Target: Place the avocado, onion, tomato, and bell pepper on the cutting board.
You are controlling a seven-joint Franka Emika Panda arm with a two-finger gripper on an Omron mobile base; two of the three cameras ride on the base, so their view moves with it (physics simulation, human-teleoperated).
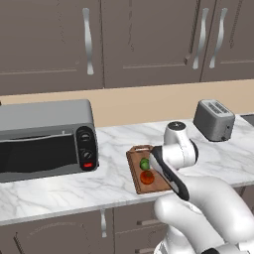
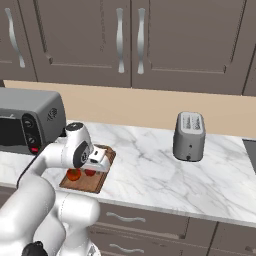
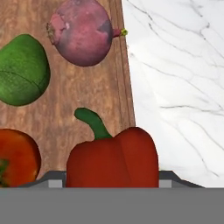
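Tool (image 3: 112, 183) prob. clamped on bell pepper (image 3: 114, 159) over cutting board (image 3: 87, 92), w/ avocado (image 3: 21, 70), onion (image 3: 81, 31), tomato (image 3: 16, 157).

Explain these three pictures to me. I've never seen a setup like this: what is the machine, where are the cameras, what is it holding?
A white robot arm works at a kitchen counter. Two pictures come from cameras behind it, left and right; the third looks along its gripper. On the counter stand a toaster oven, a toaster and a cutting board. On the board lie an avocado, an onion and a tomato. The gripper is shut on the bell pepper, at the board's edge.
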